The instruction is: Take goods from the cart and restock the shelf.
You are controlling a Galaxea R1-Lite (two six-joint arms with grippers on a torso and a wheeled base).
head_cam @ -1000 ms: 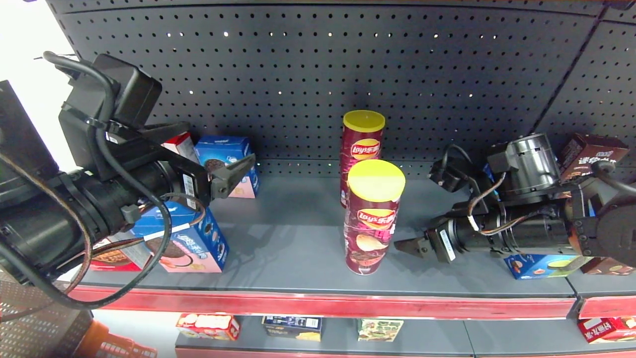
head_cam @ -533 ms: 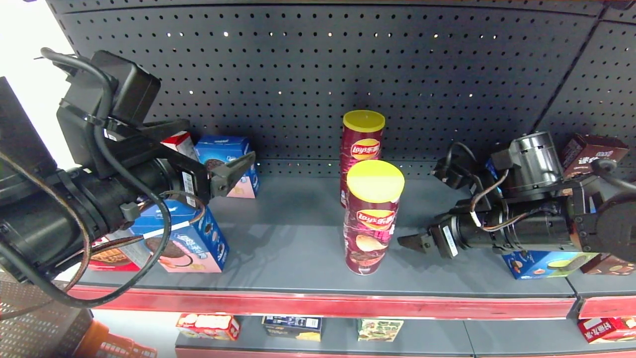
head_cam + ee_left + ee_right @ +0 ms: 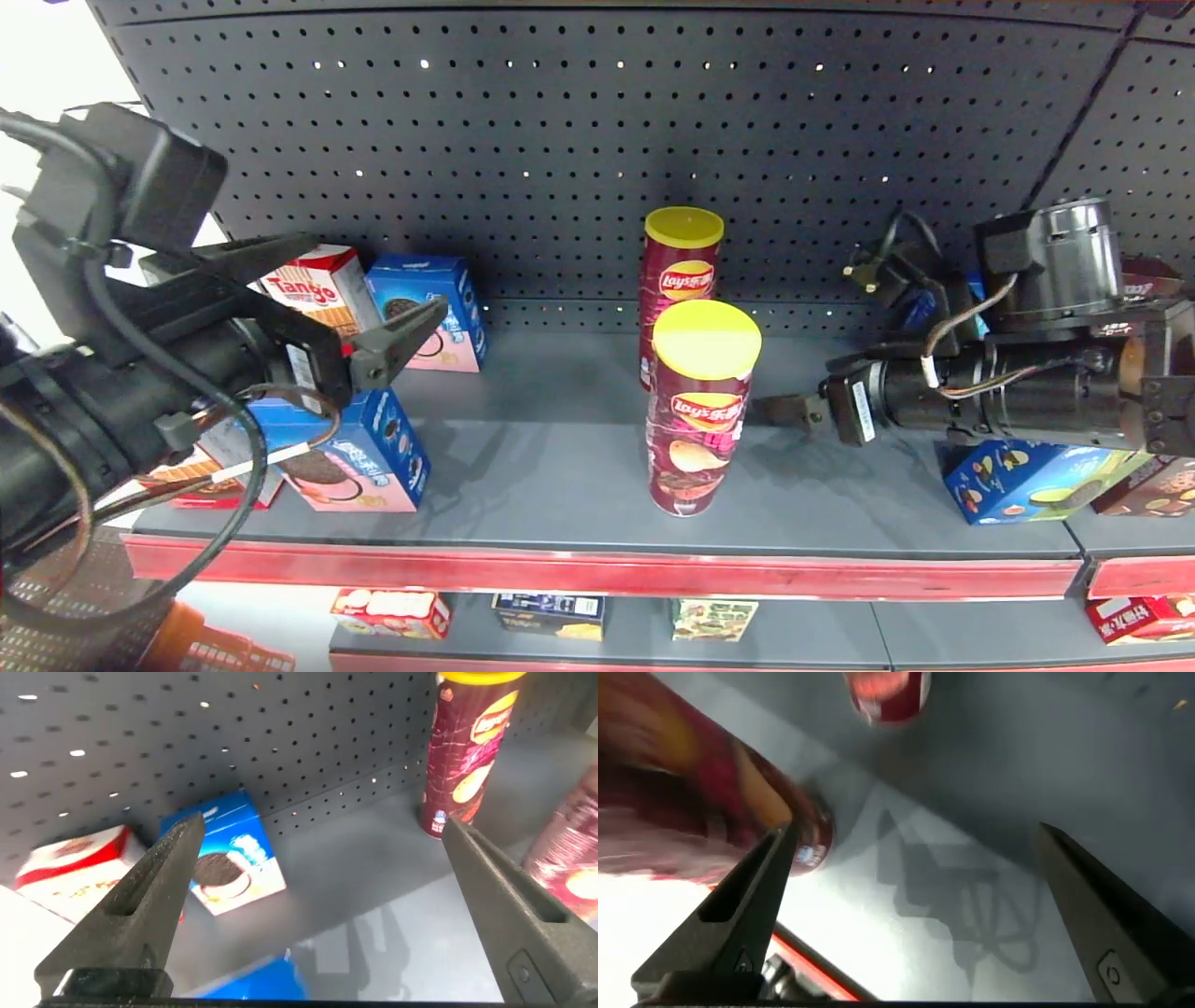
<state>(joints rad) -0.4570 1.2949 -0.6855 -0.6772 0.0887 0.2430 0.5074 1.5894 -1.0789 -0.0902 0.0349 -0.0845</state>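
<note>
The front can (image 3: 700, 411) stands upright near the front edge of the shelf (image 3: 560, 476), just ahead of the rear can (image 3: 681, 271); my left gripper (image 3: 373, 273) and right gripper (image 3: 769, 409) hang open and empty, so I judge placement done and the cart next.

You see your right gripper (image 3: 915, 831) with both dark fingers (image 3: 738, 915) spread wide and empty above the grey shelf (image 3: 990, 765). A maroon chip can (image 3: 719, 784) stands close to one finger, near the shelf's red front edge (image 3: 817, 969). A second can (image 3: 887, 695) stands farther back.

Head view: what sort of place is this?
Likely a shop aisle, or a mock one: a shelf with a pegboard back and red front rail, stocked with chip cans and snack boxes.
</note>
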